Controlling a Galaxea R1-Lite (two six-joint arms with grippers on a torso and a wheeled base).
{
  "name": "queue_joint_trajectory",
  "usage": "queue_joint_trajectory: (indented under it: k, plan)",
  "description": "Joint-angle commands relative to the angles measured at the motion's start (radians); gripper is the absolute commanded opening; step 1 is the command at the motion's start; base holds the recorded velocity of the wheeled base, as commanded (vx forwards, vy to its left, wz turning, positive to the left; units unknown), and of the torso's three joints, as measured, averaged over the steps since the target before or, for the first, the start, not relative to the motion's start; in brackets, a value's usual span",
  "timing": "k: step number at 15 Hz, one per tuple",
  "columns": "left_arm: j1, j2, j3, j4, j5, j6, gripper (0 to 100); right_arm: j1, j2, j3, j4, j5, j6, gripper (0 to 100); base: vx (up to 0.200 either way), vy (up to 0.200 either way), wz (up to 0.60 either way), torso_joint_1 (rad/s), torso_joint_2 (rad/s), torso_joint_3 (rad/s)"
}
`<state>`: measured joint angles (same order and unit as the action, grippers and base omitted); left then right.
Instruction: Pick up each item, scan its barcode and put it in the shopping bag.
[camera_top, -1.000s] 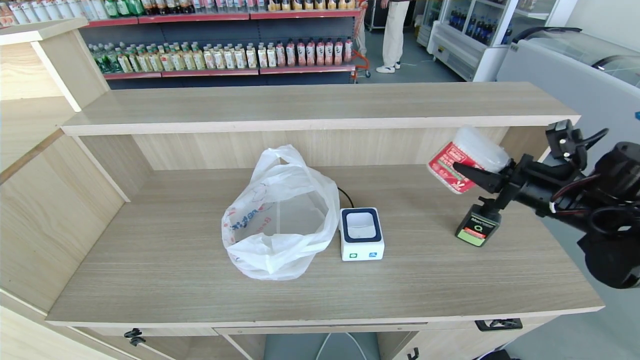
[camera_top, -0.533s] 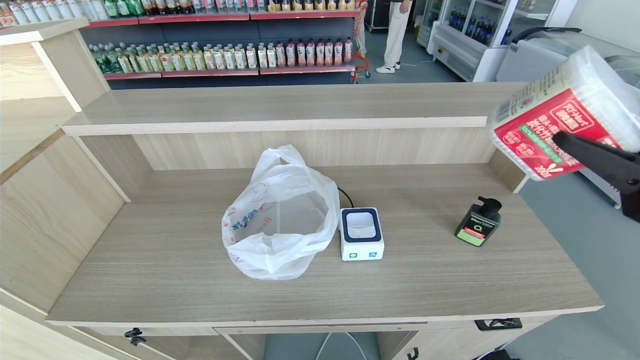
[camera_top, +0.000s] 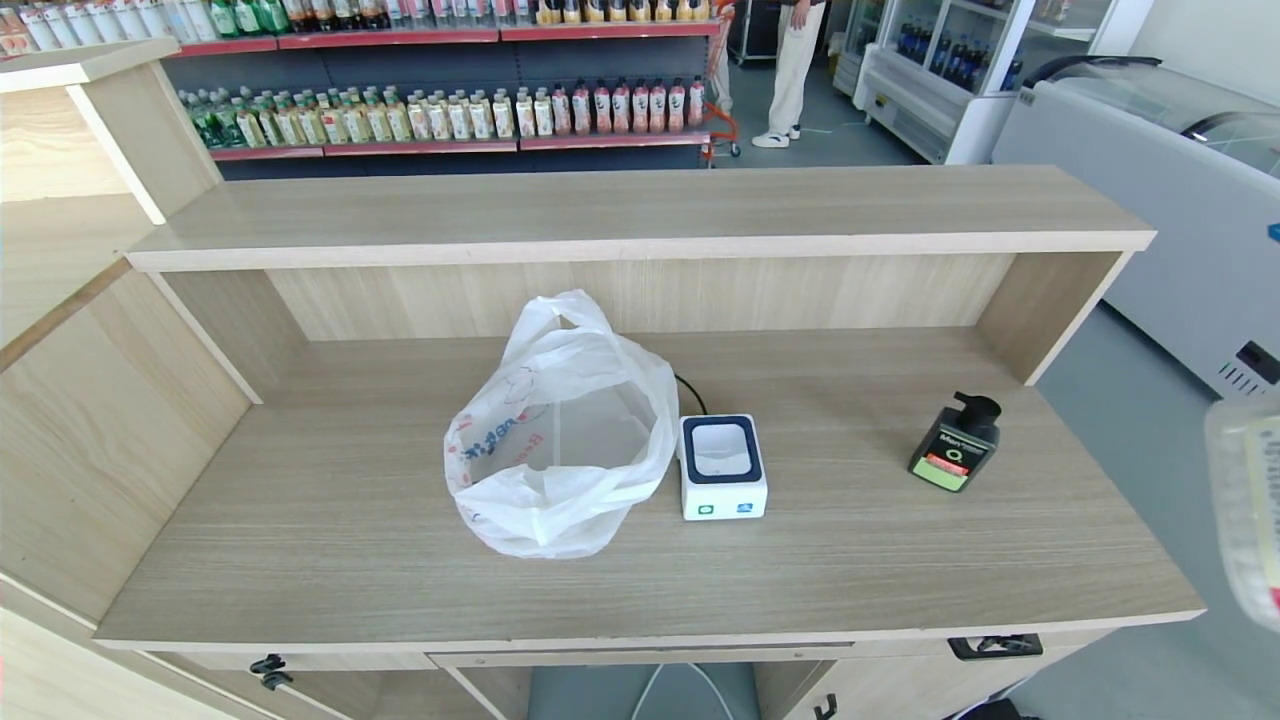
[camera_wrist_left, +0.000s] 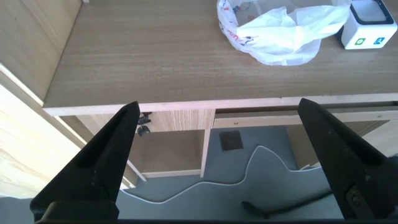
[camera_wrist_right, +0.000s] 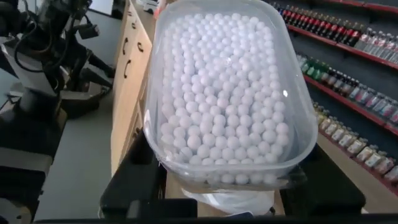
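Right gripper (camera_wrist_right: 217, 196): fingers are clasping a clear tub of cotton swabs (camera_wrist_right: 224, 93), holding it beyond the surface (camera_top: 850, 570) at the head view's 4 o'clock edge. Left gripper (camera_wrist_left: 219, 112): fingers are standing spread, grasping nothing, before the surface's front edge. The barcode scanner (camera_top: 723, 466) is sitting just beside the shopping bag (camera_top: 560, 430) at its 3 o'clock. A black pump bottle (camera_top: 955, 443) is standing farther toward 3 o'clock.

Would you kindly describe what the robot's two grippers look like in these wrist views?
Both are matte black. The left gripper has two broad, flat fingers that taper toward blunt tips, with a small round fastener near one base. The right gripper shows black, blocky fingers with squared edges. Surfaces look plain and unmarked.
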<state>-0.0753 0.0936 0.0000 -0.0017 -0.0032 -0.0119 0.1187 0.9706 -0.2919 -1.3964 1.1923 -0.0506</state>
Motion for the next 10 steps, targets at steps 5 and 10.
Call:
queue_joint_trajectory:
  k: [5,10]
  plan:
    - [0.000,0.001,0.000,-0.001,0.000,0.000,100,0.038,0.146,-0.003,-0.044,0.001,-0.173,0,0.000,0.000,0.00,0.000,0.00,0.000]
    - [0.000,0.001,0.000,-0.001,0.000,0.000,100,0.139,0.247,-0.062,-0.087,0.003,-0.218,0,0.000,0.000,0.00,0.000,0.00,0.000]
